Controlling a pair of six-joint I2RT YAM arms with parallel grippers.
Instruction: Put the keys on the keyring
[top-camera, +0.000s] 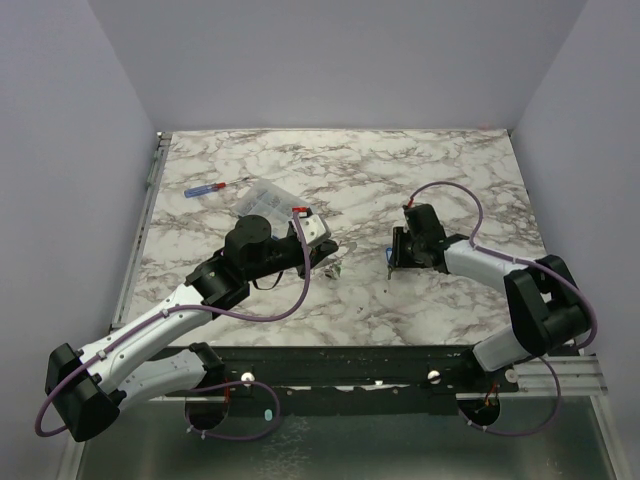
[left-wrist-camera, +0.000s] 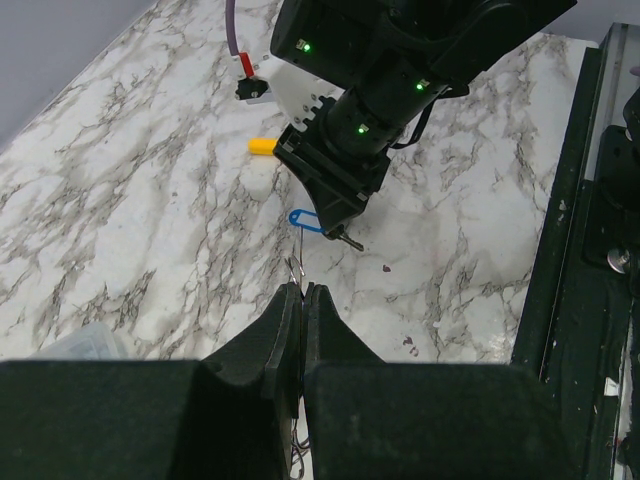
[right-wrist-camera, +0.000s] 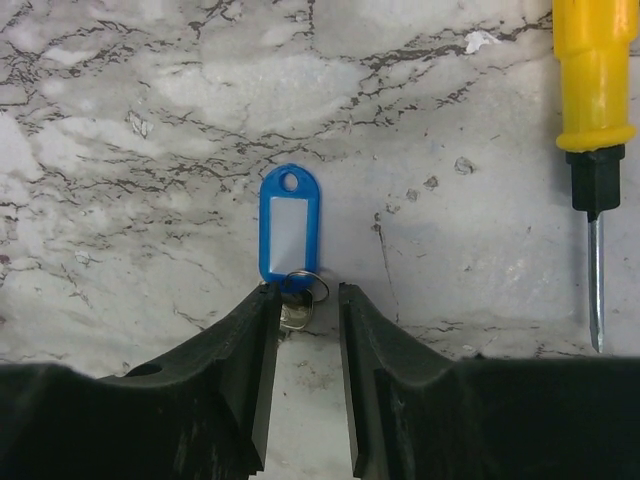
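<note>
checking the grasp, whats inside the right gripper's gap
A small split ring and part of a silver key, joined to the blue tag. The rest of the key is hidden by one gripper finger.

You will find no writing, number or brand that can be read in any of the three views. The blue key tag (right-wrist-camera: 289, 222) has a white label window, and that window is blank. The yellow-handled screwdriver (right-wrist-camera: 594, 100) beside it shows a plain handle. The green lights (left-wrist-camera: 360, 130) on the right arm (left-wrist-camera: 420, 40), seen from the left wrist, are bare dots and form no figure or sign.
</note>
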